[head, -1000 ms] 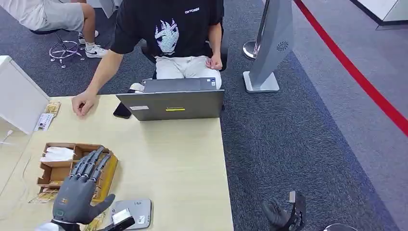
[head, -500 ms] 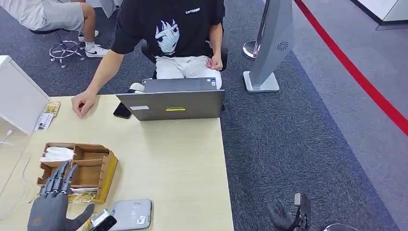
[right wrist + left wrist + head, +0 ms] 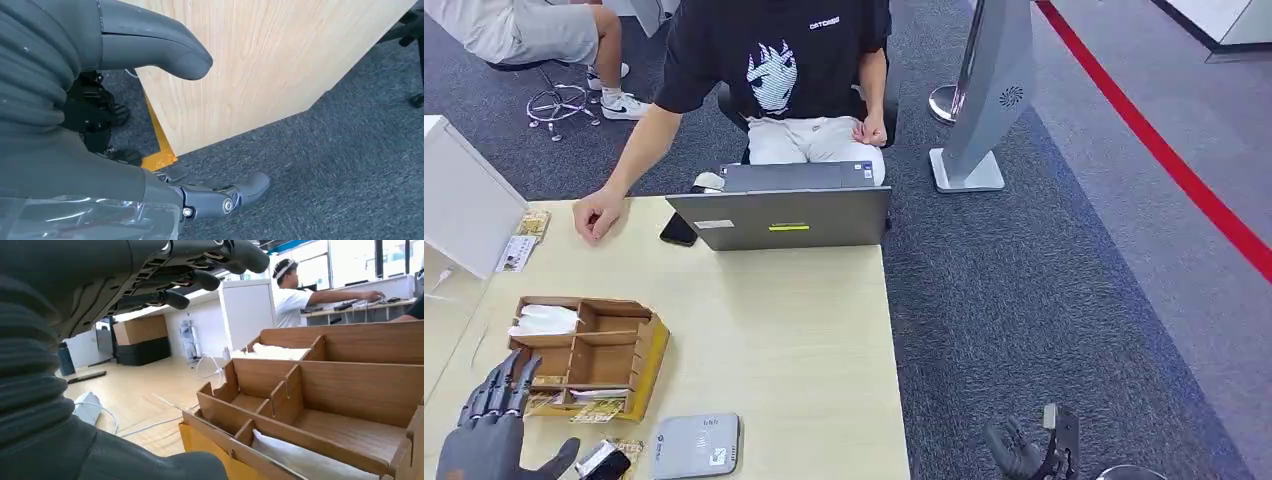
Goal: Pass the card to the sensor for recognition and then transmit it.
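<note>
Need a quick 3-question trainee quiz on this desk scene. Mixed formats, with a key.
1. True or false: the left hand is holding the grey reader.
2. What is in the compartment of the wooden tray nearest the person's hand? A) a phone B) white paper C) keys
3. Fill in: the right hand hangs beside the table, over the ____.

Key: 1. False: the hand is open and apart from the reader. 2. B. 3. carpet.
</note>
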`<state>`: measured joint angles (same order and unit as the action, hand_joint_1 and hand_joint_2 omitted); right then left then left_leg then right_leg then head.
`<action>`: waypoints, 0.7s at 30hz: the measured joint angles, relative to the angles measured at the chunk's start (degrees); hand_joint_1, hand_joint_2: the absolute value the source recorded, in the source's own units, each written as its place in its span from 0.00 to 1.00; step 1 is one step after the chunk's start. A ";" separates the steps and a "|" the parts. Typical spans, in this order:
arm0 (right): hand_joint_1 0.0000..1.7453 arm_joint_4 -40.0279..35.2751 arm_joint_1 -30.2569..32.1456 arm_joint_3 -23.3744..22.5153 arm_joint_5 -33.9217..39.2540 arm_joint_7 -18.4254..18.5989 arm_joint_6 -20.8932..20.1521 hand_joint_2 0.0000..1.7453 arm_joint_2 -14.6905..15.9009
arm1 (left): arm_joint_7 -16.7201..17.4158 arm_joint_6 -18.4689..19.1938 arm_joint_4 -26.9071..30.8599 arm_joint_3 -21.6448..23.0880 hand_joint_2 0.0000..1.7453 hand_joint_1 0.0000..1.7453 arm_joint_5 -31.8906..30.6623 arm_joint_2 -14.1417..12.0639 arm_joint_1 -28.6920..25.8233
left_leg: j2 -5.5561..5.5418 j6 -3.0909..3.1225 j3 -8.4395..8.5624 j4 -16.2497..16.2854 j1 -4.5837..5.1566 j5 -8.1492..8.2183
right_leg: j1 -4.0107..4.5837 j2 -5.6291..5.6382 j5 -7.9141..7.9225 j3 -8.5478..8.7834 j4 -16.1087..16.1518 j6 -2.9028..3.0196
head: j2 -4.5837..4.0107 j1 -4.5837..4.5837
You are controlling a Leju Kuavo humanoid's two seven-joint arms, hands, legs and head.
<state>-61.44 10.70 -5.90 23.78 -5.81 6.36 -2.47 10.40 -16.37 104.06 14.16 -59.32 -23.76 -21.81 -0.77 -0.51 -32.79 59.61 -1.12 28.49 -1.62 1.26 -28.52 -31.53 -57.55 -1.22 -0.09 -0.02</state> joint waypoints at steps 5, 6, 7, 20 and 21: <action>0.00 0.00 -0.06 -0.04 -0.33 0.11 -0.17 1.00 -0.02 | -0.02 1.18 -0.74 0.04 1.00 0.00 -0.04 -0.57 0.11 | 0.00 0.00 0.00 0.00 0.00 0.00 | 0.00 0.00 0.00 -0.01 0.00 0.00 | 0.02 -0.02; 0.00 0.00 -0.06 -0.04 -0.33 0.13 -0.17 1.00 -0.04 | -0.02 1.20 -0.87 0.04 1.00 0.00 -0.07 -0.66 0.15 | 0.00 0.00 0.00 0.00 0.00 0.00 | 0.00 0.00 0.00 -0.01 0.00 0.00 | 0.02 -0.02; 0.00 0.00 -0.08 -0.04 -0.33 0.15 -0.17 1.00 -0.07 | -0.02 1.20 -1.03 0.04 1.00 0.00 -0.07 -0.77 0.18 | 0.00 0.00 0.00 0.00 -0.01 0.00 | 0.01 0.00 0.00 -0.01 0.00 0.00 | 0.02 0.02; 0.00 0.74 -0.95 0.15 -0.46 0.13 -1.20 1.00 -0.09 | -0.72 2.03 -3.65 2.95 1.00 0.00 -6.60 -7.37 3.88 | 0.00 -0.01 0.01 0.00 -0.03 -0.02 | 0.02 -0.01 0.01 0.00 -0.01 0.01 | 0.02 0.00; 0.00 0.85 -1.02 0.18 -0.46 0.13 -1.20 1.00 -0.09 | -0.85 2.03 -3.87 3.32 1.00 0.00 -6.60 -7.82 4.23 | 0.00 -0.01 0.01 0.00 -0.02 -0.02 | 0.02 -0.01 0.01 0.00 -0.01 0.01 | 0.02 0.00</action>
<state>-60.59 9.68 -5.73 23.32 -5.68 5.16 -2.56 9.55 -14.34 100.19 17.48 -65.92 -31.58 -17.58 -0.77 -0.53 -32.78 59.61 -1.14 28.47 -1.60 1.25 -28.51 -31.53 -57.57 -1.22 -0.07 -0.02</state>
